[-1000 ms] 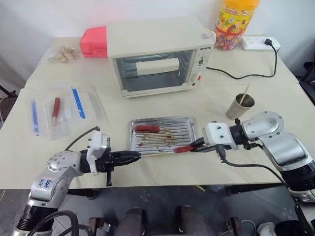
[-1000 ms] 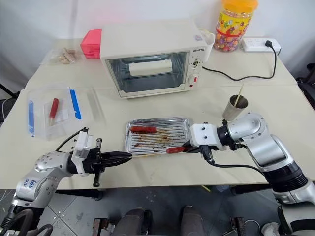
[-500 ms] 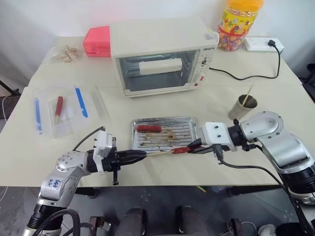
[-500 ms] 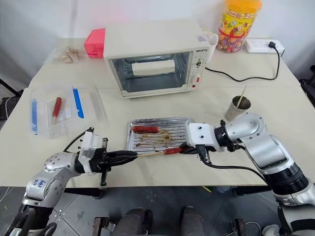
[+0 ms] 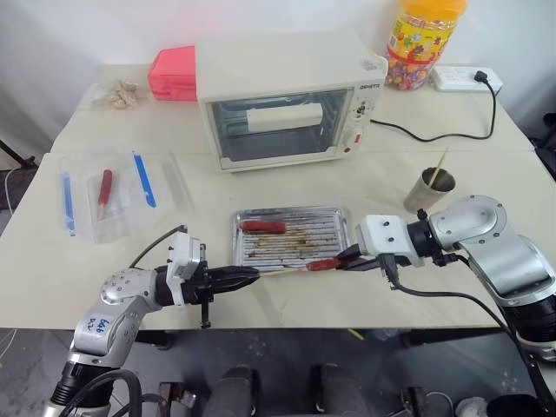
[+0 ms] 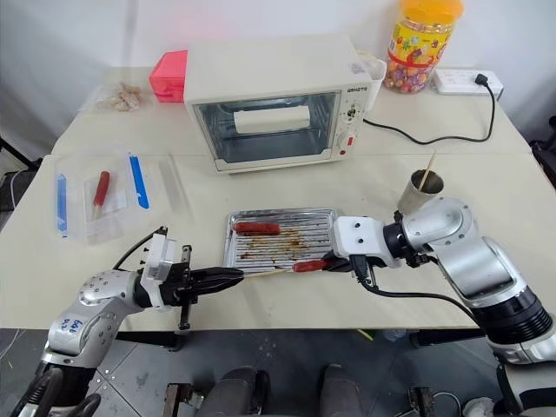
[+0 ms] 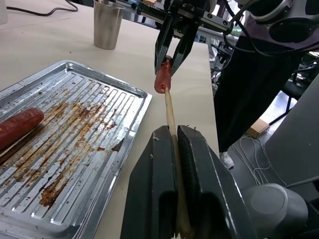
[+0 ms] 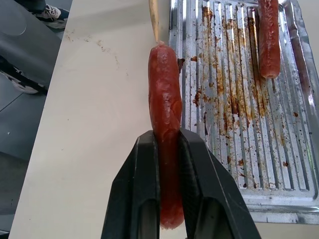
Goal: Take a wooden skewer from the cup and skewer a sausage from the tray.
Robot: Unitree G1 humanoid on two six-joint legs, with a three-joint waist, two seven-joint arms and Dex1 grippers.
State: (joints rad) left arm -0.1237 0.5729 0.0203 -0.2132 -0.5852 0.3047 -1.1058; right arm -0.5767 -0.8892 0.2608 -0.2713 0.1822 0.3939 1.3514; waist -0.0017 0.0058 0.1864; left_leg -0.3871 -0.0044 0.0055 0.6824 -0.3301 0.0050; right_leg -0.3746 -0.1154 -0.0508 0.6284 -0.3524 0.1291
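The wooden skewer (image 7: 169,107) tip has now entered the sausage (image 8: 165,117) end.

Red-brown sausage (image 8: 166,119), pale tan wooden skewer (image 7: 170,112), silver ribbed tray (image 5: 334,214), steel-grey cup (image 5: 423,193)

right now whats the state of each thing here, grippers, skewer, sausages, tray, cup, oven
left gripper: shut on the wooden skewer
wooden skewer: level, tip at the end of the held sausage
right gripper: shut on the sausage
second sausage: lying loose in the tray
tray: greasy, flat on the table
cup: upright, one skewer left in it
toaster oven: door closed
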